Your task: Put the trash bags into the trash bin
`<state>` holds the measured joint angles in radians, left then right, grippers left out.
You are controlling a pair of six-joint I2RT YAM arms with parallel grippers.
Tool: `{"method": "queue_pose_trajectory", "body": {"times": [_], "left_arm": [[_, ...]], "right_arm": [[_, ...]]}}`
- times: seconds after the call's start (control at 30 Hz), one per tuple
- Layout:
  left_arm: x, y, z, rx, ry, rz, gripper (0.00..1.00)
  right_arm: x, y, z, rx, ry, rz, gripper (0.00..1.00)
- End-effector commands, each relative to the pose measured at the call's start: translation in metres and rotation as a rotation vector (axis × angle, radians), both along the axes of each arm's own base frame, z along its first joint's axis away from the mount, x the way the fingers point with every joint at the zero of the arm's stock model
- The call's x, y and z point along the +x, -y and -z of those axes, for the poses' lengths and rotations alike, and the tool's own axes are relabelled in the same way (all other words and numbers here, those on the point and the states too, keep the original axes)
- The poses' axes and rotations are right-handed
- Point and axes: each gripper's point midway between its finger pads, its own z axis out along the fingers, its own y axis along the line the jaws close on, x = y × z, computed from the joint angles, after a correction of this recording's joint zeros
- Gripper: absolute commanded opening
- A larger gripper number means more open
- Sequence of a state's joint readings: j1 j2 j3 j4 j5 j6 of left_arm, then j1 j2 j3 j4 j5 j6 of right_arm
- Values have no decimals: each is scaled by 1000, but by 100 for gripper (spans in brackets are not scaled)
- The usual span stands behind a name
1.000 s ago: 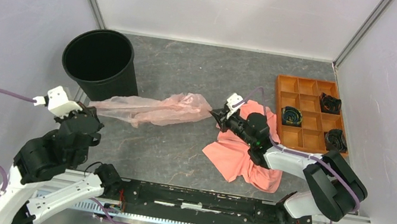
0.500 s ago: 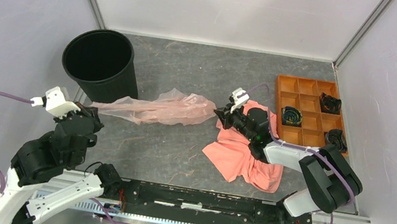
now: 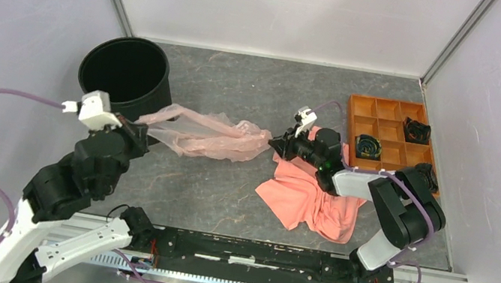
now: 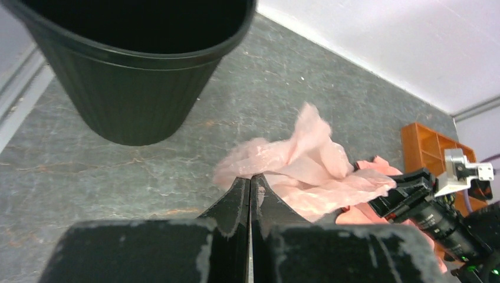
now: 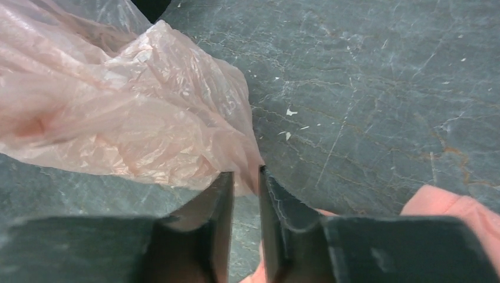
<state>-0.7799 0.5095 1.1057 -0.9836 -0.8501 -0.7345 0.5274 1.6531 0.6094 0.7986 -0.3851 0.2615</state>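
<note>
Cloth (image 3: 306, 200) and tray (image 3: 390, 130) sitting on table (image 3: 254, 96)
The crumpled coral cloth is lying beside the orange tray, which is holding three black items (image 3: 367, 146) in separate compartments.

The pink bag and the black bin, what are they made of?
The pink bag looks like thin plastic film: see-through, crinkly and a little shiny. The black bin seems to be hard plastic, dull black, with fine ribs down its side.
</note>
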Motion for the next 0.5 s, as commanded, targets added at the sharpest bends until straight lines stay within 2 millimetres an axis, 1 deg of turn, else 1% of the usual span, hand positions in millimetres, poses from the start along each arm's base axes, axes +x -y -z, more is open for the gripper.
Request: {"method": "queue_pose_trajectory", "body": {"times": [0.0, 0.03, 0.07, 0.1, 0.2, 0.23, 0.27, 0.33, 0.4, 0.47], "left_arm": [[17, 39, -9, -2, -30, 118, 2], [20, 44, -6, 1, -43, 130, 2], [22, 48, -3, 6, -56, 134, 2], [23, 50, 0, 9, -67, 133, 2], [26, 58, 7, 4, -86, 148, 2], [28, 61, 8, 1, -87, 160, 2], [29, 65, 8, -1, -87, 169, 2], [32, 71, 8, -2, -88, 189, 2], [35, 79, 8, -1, -91, 212, 2], [38, 86, 9, 3, -94, 239, 2]], "right_arm": [[3, -7, -28, 13, 77, -34, 38], [1, -4, -32, -2, 101, -31, 45], [-2, -2, -40, -12, 138, -34, 53], [-6, 1, -48, -34, 182, -40, 59], [-15, 12, -61, -173, 317, -27, 71], [-20, 16, -68, -210, 371, -18, 75], [-29, 13, -80, -213, 427, -30, 77], [-53, 0, -97, -177, 517, -90, 82], [-73, -17, -113, -110, 587, -155, 85], [-87, -38, -134, -11, 638, -247, 87]]}}
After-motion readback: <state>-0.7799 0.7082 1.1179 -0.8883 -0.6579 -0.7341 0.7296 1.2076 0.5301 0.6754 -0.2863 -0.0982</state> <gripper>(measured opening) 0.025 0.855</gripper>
